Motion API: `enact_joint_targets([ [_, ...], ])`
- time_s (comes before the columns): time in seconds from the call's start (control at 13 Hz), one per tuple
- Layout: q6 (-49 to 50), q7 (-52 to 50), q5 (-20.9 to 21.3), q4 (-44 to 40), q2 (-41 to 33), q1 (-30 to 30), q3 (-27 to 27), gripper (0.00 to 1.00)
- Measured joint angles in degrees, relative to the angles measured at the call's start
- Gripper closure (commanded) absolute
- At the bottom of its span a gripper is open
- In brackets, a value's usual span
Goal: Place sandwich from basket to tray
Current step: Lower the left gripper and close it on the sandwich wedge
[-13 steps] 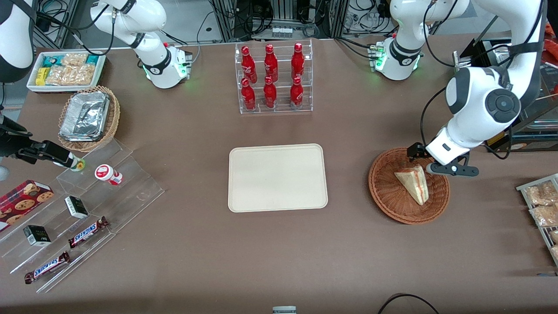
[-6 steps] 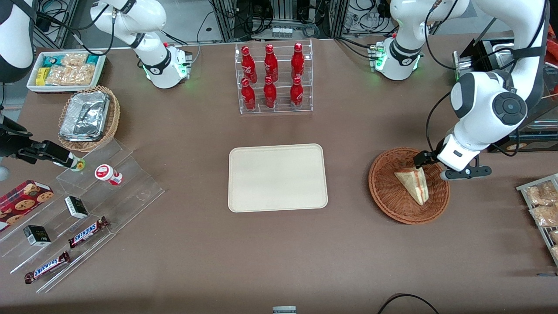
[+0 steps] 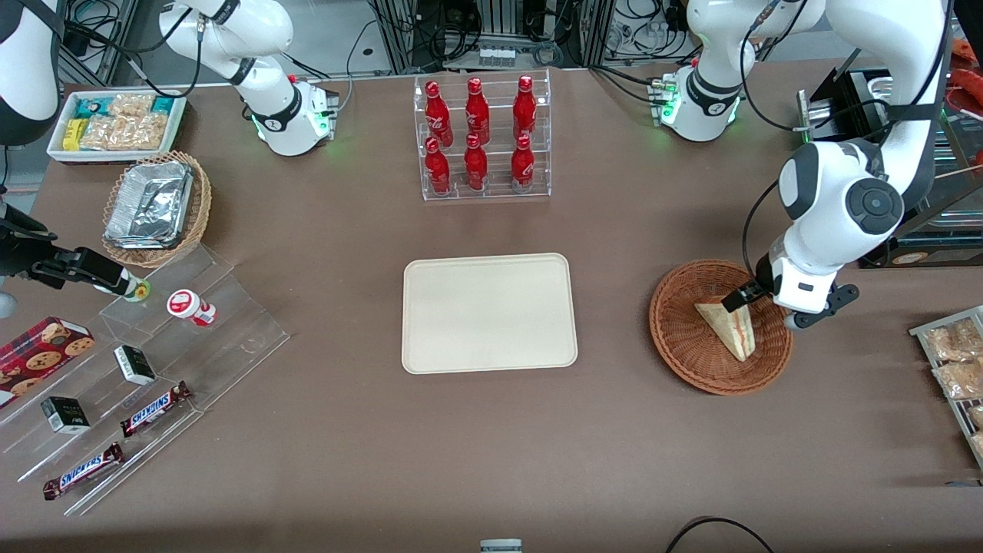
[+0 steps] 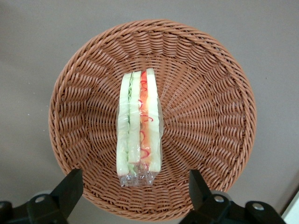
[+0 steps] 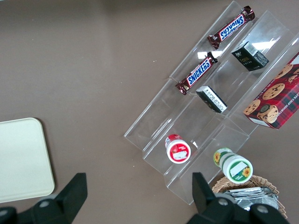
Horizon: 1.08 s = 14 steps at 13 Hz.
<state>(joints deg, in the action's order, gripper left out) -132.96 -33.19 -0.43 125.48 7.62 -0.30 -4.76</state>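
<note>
The sandwich (image 3: 729, 326), a wrapped wedge with red, green and pinkish layers, lies in the round reddish-brown wicker basket (image 3: 680, 338) toward the working arm's end of the table. In the left wrist view the sandwich (image 4: 139, 126) lies with its cut edge up in the middle of the basket (image 4: 219, 107). My left gripper (image 3: 768, 309) hovers above the basket, beside the sandwich's wide end. It is open and empty (image 4: 133, 191), its fingers (image 4: 71, 185) spread wider than the sandwich. The cream-beige tray (image 3: 489, 312) lies bare at the table's middle.
A clear rack of red bottles (image 3: 480, 138) stands farther from the front camera than the tray. Packets on a rack (image 3: 956, 361) lie at the table's edge near the basket. A tan basket with foil trays (image 3: 153, 207) and clear steps with snacks (image 3: 146, 369) are toward the parked arm's end.
My left gripper has swung its wrist round above the basket and shifted a little nearer the front camera, staying open over the sandwich's wide end. The sandwich and basket have not moved.
</note>
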Motion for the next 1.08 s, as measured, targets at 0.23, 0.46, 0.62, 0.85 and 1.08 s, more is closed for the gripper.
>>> enact_joint_targets([
  [0.23, -0.7, -0.7, 0.0, 0.0, 0.7, 0.0, 0.0, 0.00],
  [0.46, -2.9, -1.2, 0.0, 0.1, 2.5, 0.0, 0.0, 0.00],
  [0.62, -5.1, -1.5, 0.0, 0.2, 4.3, 0.0, 0.0, 0.00],
  [0.85, -6.8, -1.7, 0.0, 0.2, 7.0, 0.0, 0.1, 0.21],
  [1.08, -6.9, -1.7, 0.0, 0.2, 8.0, 0.0, 0.1, 1.00],
])
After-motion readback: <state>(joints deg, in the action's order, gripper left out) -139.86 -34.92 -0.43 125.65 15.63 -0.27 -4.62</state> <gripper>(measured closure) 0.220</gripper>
